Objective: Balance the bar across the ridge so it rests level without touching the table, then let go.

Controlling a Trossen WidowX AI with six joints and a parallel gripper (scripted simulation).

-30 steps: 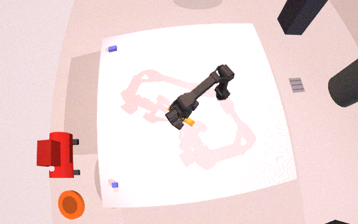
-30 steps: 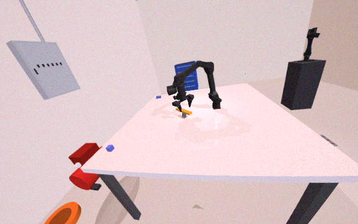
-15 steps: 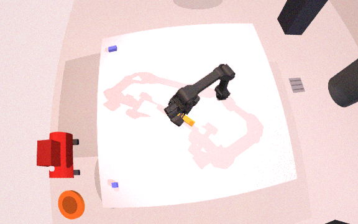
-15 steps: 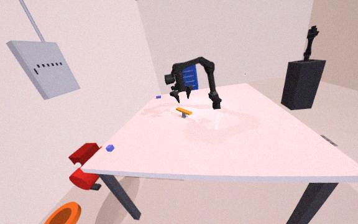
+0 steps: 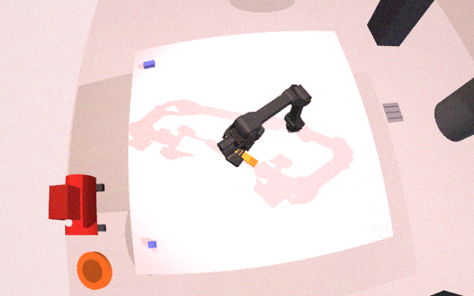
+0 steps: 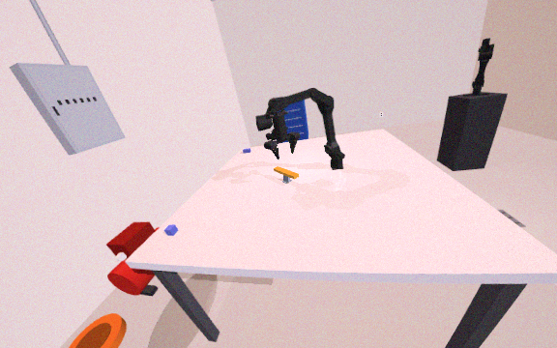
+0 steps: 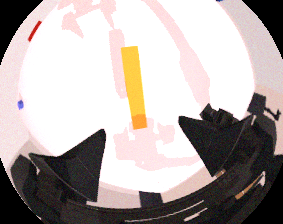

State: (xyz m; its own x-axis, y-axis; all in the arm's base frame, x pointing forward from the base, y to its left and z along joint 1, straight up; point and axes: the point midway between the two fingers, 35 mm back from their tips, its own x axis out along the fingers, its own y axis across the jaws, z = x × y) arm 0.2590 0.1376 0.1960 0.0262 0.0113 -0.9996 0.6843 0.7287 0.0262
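Note:
An orange bar (image 6: 286, 172) (image 5: 250, 159) (image 7: 133, 87) rests about level across a small grey ridge (image 6: 286, 179) on the white table (image 6: 366, 227); both its ends stand clear of the table top. In the top view the arm hides most of the bar and all of the ridge. My gripper (image 6: 282, 149) (image 7: 141, 139) is open and empty. It hangs well above the bar, with clear air between the fingertips and the bar. In the wrist view the bar lies below, lengthwise between the two spread fingers.
Two small blue cubes (image 5: 149, 64) (image 5: 151, 244) (image 6: 170, 230) lie near the table's left corners. A red block (image 5: 74, 204) and an orange ring (image 5: 94, 270) are off the table on the left. A dark pedestal (image 6: 469, 130) stands at the right.

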